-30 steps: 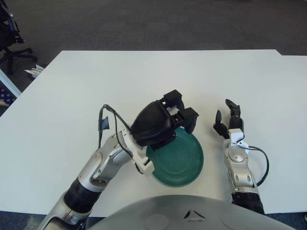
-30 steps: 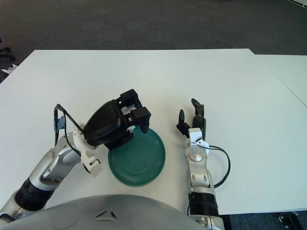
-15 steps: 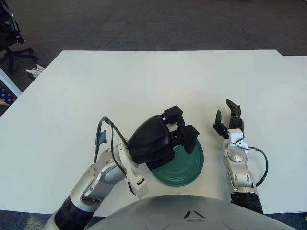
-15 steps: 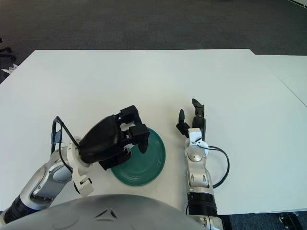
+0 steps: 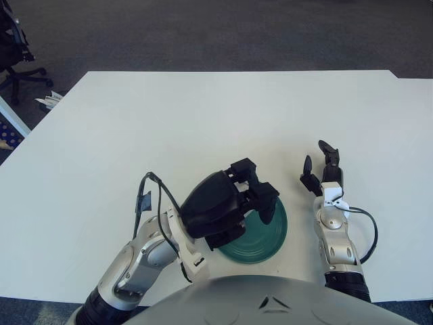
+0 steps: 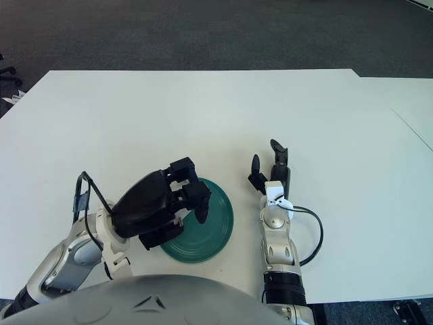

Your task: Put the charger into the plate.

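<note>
1. Presently the left hand [image 5: 233, 203] hangs over the left part of the green plate [image 5: 270, 233], its black back turned up toward the camera and hiding that side of the plate; it is clenched on the charger.
2. Only small white bits of the charger show between the left hand's fingers, so which way it points and how its long axis runs cannot be told; the uncovered part of the plate shows only bare green glaze with faint rings.
3. Just beside the plate, on its right, the right hand [image 5: 321, 169] shows apart from the rim, its dark fingers [image 5: 329, 150] spread and pointing away from the robot, holding nothing; a black cable [image 5: 369, 233] loops out from its wrist.
4. Another black cable [image 5: 154, 186] arches above the left forearm, with a small dark connector [image 5: 143, 200] at its end.
5. Both arms reach over a wide white table [image 5: 203, 115], and the plate sits near its front edge, close to the robot's grey torso [image 5: 270, 303].
6. Beyond the table lies dark grey carpet [image 5: 223, 34]; a black office chair [image 5: 15, 57] stands at the far left, with some papers [image 5: 47, 101] on the floor just off the table's left corner.
</note>
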Controlling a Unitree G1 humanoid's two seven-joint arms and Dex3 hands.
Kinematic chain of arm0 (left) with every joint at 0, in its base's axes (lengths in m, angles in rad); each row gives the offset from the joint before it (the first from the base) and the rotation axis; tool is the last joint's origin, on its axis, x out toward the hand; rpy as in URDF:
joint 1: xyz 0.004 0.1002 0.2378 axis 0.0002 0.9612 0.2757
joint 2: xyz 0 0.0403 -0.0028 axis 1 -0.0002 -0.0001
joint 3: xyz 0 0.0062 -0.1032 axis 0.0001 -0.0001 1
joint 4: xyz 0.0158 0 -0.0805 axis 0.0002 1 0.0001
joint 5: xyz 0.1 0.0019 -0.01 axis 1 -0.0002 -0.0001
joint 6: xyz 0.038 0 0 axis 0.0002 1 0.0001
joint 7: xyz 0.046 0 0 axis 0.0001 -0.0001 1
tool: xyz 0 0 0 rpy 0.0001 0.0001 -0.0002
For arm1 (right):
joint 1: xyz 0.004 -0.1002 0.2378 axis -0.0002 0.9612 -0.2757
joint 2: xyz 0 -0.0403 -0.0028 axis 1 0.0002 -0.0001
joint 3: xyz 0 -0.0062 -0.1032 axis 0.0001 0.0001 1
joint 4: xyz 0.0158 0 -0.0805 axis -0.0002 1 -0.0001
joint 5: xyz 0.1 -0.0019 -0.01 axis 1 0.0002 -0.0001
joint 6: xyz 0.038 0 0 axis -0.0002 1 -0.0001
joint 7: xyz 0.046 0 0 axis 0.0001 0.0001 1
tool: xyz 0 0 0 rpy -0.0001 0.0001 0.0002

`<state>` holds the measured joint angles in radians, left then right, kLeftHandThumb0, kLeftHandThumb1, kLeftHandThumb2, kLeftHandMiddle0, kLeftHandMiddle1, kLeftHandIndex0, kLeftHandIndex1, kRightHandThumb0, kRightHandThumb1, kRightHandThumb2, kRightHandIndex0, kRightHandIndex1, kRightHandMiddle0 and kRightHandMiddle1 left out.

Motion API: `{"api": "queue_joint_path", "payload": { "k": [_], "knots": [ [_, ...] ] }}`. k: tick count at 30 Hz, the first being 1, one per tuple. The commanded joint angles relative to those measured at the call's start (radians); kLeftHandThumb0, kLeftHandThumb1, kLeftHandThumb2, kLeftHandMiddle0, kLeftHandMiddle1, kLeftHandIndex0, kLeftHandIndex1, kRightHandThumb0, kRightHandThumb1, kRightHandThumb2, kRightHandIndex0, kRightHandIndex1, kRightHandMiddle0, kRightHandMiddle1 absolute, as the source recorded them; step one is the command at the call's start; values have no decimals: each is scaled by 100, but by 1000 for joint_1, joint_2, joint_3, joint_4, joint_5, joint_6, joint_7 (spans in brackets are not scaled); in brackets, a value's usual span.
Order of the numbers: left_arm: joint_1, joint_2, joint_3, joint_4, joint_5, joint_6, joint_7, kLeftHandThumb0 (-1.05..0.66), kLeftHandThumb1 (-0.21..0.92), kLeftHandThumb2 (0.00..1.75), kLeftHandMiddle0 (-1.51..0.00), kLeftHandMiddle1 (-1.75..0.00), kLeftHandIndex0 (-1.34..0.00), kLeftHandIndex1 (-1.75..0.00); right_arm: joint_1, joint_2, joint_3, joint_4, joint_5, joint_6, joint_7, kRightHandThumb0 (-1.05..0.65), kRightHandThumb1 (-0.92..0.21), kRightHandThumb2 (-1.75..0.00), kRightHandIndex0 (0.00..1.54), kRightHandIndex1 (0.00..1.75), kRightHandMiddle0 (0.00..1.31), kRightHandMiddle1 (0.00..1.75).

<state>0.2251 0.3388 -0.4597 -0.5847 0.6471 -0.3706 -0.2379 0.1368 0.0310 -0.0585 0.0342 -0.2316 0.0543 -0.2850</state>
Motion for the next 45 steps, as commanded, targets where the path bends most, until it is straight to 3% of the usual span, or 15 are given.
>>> {"api": "queue_joint_path", "payload": {
  "k": [1, 15, 26, 32, 45],
  "knots": [
    [22, -18, -25, 27, 32, 5, 17, 0, 19, 143, -77, -161, -48, -175, 71, 33, 13, 99, 22, 112, 20, -66, -92, -85, 15, 0, 0, 57],
    [26, -41, -49, 111, 120, -7, 69, 0, 11, 149, -85, -153, -55, -175, 68, 36, 18, 101, 27, 111, 16, -67, -92, -83, 14, 0, 0, 56],
    [10, -55, -96, 182, 169, -5, 84, 0, -4, 167, -93, -159, -66, -175, 67, 40, 22, 97, 21, 117, 8, -65, -92, -84, 15, 0, 0, 57],
    [18, -52, -113, 198, 135, 18, 46, 0, -6, 170, -94, -160, -67, -175, 66, 44, 24, 97, 18, 118, 7, -65, -92, -84, 15, 0, 0, 57],
    [17, -68, -131, 240, 180, 23, 105, 0, -10, 173, -96, -161, -70, -175, 60, 57, 19, 102, 17, 117, 0, -65, -92, -84, 15, 0, 0, 56]
  ]
}}
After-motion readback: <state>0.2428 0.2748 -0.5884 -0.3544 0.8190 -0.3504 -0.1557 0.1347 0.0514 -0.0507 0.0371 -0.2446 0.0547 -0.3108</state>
